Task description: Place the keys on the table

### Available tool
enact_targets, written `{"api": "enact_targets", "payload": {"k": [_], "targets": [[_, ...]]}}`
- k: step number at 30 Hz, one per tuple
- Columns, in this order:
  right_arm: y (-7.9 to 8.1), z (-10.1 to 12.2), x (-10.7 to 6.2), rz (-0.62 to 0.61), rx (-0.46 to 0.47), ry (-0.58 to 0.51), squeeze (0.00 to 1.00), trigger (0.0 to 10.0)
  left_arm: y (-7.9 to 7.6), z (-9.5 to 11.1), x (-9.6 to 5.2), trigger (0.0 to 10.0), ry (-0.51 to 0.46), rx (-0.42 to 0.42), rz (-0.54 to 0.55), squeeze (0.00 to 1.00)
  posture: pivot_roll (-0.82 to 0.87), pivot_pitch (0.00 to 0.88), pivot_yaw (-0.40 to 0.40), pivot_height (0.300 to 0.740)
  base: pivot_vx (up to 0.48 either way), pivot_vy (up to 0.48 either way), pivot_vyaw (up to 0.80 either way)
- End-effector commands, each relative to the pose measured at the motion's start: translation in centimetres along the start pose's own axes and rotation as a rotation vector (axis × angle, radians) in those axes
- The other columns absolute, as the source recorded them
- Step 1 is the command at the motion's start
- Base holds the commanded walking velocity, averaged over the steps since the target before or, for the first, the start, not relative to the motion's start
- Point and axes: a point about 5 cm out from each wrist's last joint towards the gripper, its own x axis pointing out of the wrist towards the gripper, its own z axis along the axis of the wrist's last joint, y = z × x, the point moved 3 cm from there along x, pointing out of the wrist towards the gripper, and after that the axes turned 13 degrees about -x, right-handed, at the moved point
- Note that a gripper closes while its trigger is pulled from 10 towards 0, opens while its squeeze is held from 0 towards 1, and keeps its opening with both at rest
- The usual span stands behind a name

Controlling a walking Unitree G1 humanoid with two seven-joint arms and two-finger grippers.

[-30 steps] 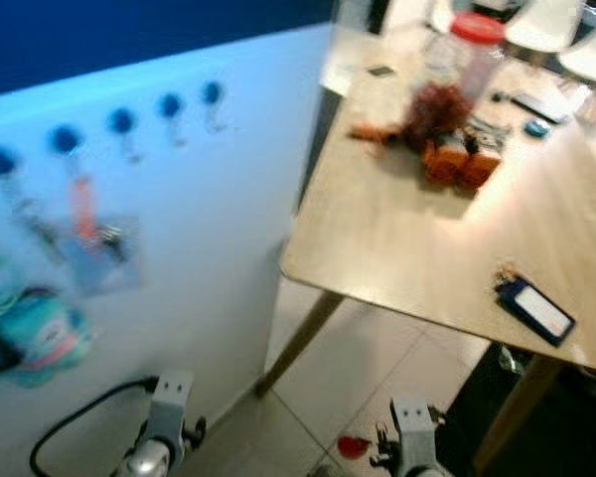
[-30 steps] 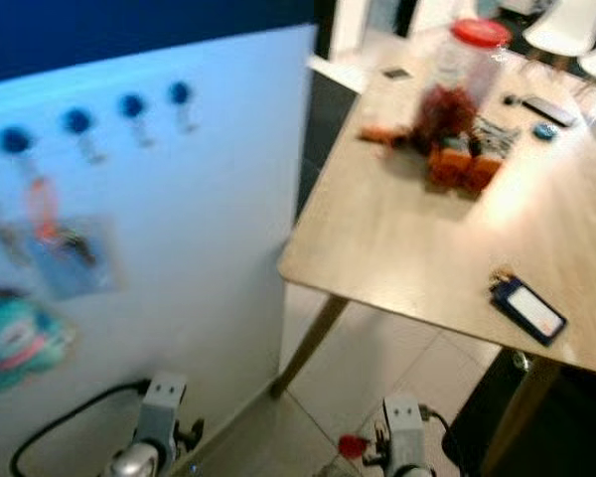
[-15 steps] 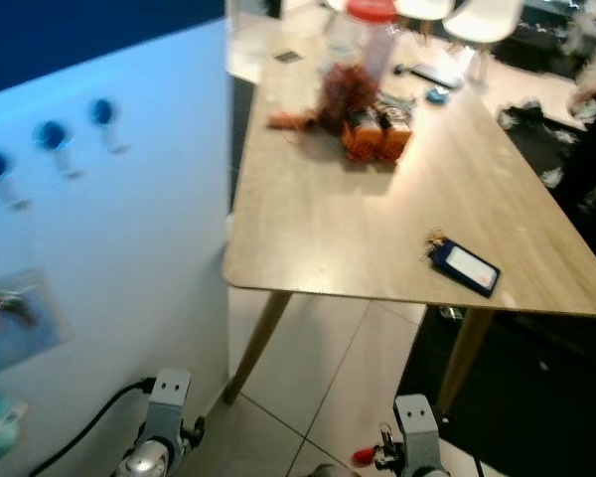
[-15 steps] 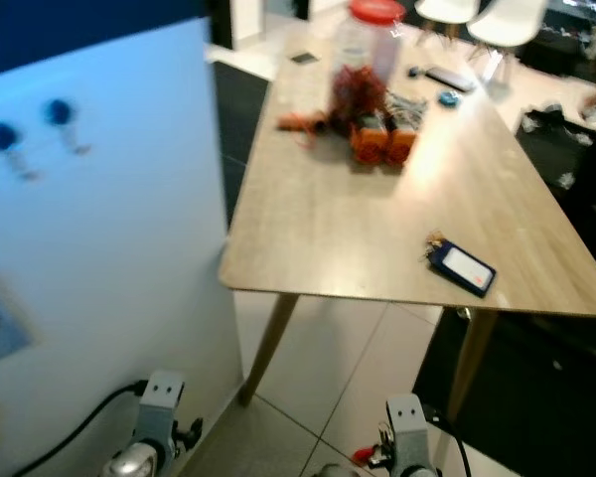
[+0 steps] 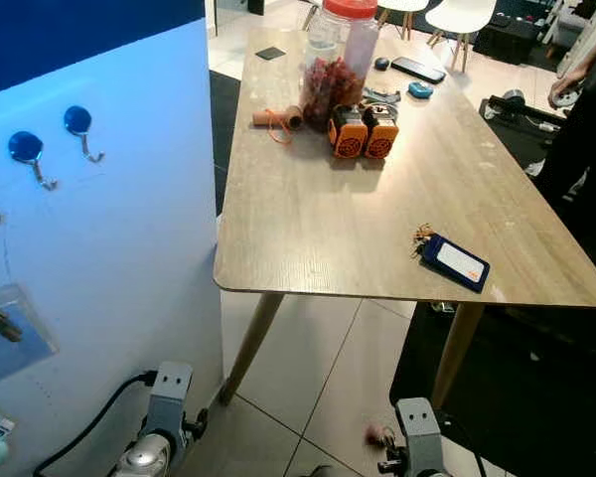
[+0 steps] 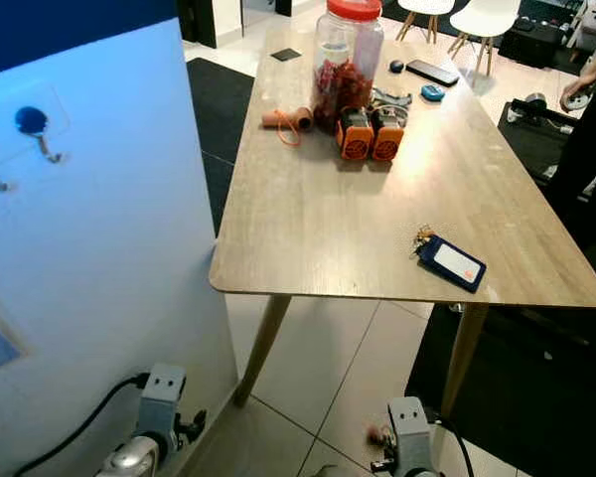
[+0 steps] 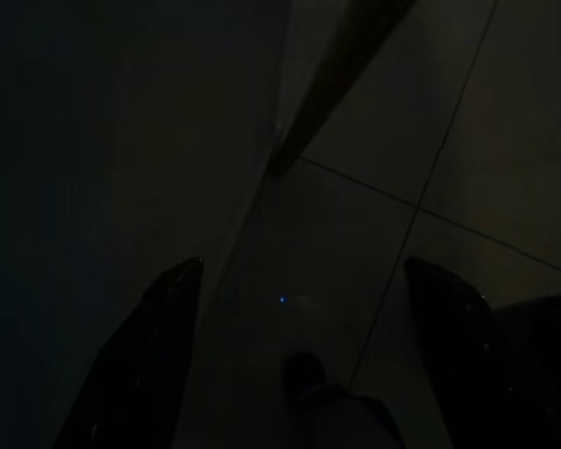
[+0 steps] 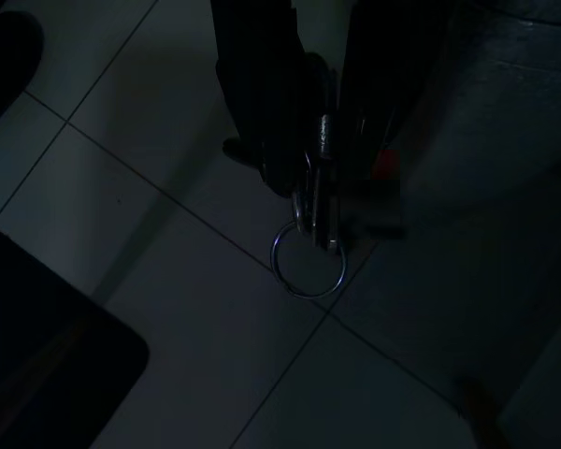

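In the right wrist view my right gripper (image 8: 323,159) is shut on a bunch of keys (image 8: 320,201). Their steel ring (image 8: 309,253) dangles below the fingertips, over the tiled floor. A small red tag (image 5: 382,434) shows beside my right wrist (image 5: 417,452), low in front of the table. The wooden table (image 5: 308,229) stands ahead, with its near edge above and beyond both wrists. My left gripper (image 7: 304,271) hangs open over the dark floor, holding nothing, with its arm (image 5: 164,427) by the white wall.
On the table lie a blue key tag with keys (image 5: 454,261), two orange blocks (image 5: 363,131), a red-lidded jar (image 5: 333,65), a roll (image 5: 278,119) and a remote (image 5: 417,68). A white wall with blue hooks (image 5: 77,121) stands on the left. A person (image 5: 586,119) stands at the right.
The camera has swung right, so the table sits in the middle and the hook wall has slid left. Both arms stay low, and the picture is sharper.
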Motion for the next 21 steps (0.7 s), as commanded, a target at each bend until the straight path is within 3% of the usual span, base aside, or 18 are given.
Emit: {"api": "enact_targets", "payload": {"k": [1, 21], "targets": [[-0.35, -0.44, -0.14, -0.013, -0.009, 0.016, 0.00, 10.0, 0.22, -0.58, -0.14, 10.0, 0.018, -0.029, 0.016, 0.00, 0.06, 0.045, -0.062, 0.740, 0.000, -0.416, 0.00], [-0.03, -0.42, -0.09, -0.023, -0.002, 0.018, 0.00, 10.0, 0.24, -0.34, -0.01, 10.0, 0.023, -0.034, 0.020, 0.00, 0.05, 0.045, -0.061, 0.740, 0.000, -0.413, 0.00]]}}
